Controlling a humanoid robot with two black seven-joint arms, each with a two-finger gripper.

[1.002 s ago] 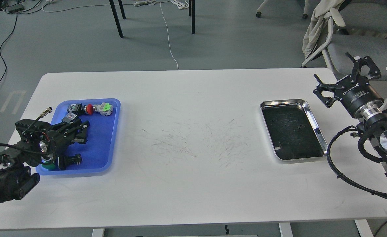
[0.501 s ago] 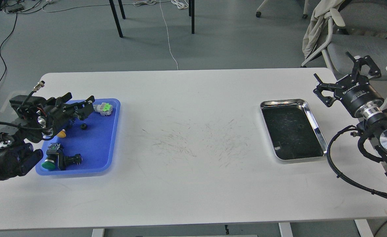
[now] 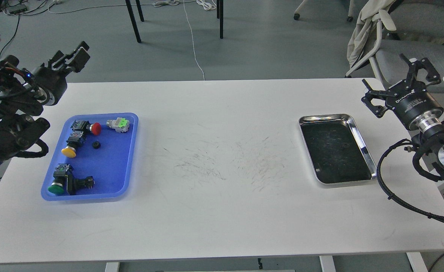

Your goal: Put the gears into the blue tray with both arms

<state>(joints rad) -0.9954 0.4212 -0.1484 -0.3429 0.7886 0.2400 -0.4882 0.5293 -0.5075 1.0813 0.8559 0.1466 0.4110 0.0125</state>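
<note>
A tiny black toothed gear (image 3: 96,144) lies in the rectangular blue plastic tray (image 3: 125,166) at the frame's left, among coloured push-button switches (image 3: 81,129). The left end effector (image 3: 73,56), upper left, shows no readable finger gap; the right end effector (image 3: 401,81), upper right, hangs spread and empty.

Blue tray (image 3: 361,139) on white table (image 3: 222,211) w/ 4 push-buttons (image 3: 70,151)

The left gripper (image 3: 70,56), low over the blue tray (image 3: 125,166) 1 second ago, is now lifted clear and pulled back beyond the table's far left edge. That uncovers 1 gear (image 3: 96,144) lying on the tray floor, plus the yellow push-button (image 3: 68,151) it hid. The right gripper (image 3: 399,81) shifts slightly up and to the right.
</note>
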